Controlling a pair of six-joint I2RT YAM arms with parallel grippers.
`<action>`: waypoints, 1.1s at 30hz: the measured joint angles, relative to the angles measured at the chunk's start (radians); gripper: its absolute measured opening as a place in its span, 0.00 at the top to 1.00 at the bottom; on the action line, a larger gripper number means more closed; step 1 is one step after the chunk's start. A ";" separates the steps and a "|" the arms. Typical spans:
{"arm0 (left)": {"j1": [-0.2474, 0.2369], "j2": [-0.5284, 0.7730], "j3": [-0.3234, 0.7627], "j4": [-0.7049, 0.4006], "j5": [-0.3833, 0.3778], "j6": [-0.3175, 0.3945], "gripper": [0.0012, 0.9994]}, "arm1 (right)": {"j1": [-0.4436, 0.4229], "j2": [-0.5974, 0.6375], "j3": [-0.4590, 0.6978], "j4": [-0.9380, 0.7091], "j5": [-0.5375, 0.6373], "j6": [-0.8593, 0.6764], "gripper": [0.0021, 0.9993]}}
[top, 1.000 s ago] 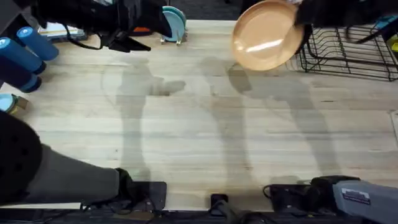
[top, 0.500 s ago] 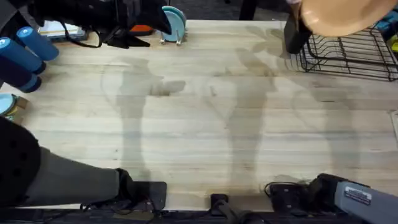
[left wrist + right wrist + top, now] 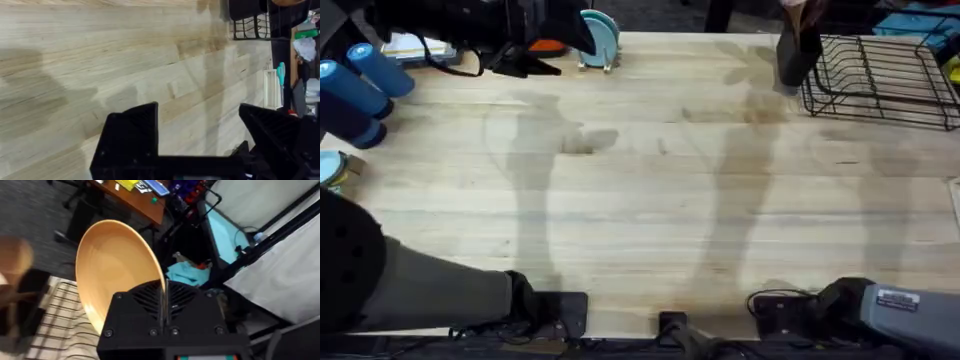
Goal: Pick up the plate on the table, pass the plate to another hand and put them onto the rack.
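Right fingers clamped on plate rim, plate held edge-up above rack. Left fingers spread apart, empty, over bare tabletop.

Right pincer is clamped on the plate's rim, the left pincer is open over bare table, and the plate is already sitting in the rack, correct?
Not quite: the plate is not in the rack yet. The right wrist view shows it held up in the right pincer, clamped on its rim. The left pincer is open over the bare table, as you said.
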 joint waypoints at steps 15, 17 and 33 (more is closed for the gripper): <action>0.000 0.000 0.000 -0.002 0.000 0.000 0.00 | -0.020 0.258 0.000 0.324 -0.116 -0.518 0.97; 0.000 0.000 0.000 -0.008 0.000 0.000 0.00 | -0.019 0.276 0.000 0.324 -0.150 -0.591 0.97; 0.000 0.000 0.000 -0.030 0.000 0.000 0.00 | -0.026 0.360 0.000 0.215 -0.264 -0.972 0.97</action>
